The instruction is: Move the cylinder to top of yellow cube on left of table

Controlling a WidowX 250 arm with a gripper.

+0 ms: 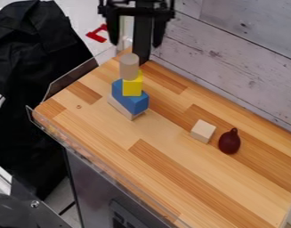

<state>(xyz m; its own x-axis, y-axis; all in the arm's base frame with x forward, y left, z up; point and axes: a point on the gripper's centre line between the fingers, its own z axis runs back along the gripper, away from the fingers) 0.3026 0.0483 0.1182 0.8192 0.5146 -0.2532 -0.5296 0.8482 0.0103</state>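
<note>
Two fingers (113, 31) of the black gripper (135, 39) stand wide apart at the frame's top, grasping nothing. Below them, in the upper left, the cylinder (129, 67) is upright on the yellow cube (132, 87), above the blue block (133, 102).

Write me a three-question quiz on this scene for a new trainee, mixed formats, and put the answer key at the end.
1. True or false: the hand is open and does not grip the cylinder, which stands on the yellow cube.

2. Which thing is nearest the dark red pear-shaped object?
a) the cylinder
b) the pale cube
c) the yellow cube

3. Fill in the missing colour: the yellow cube rests on a ____ block.

Key: 1 true; 2 b; 3 blue
</note>
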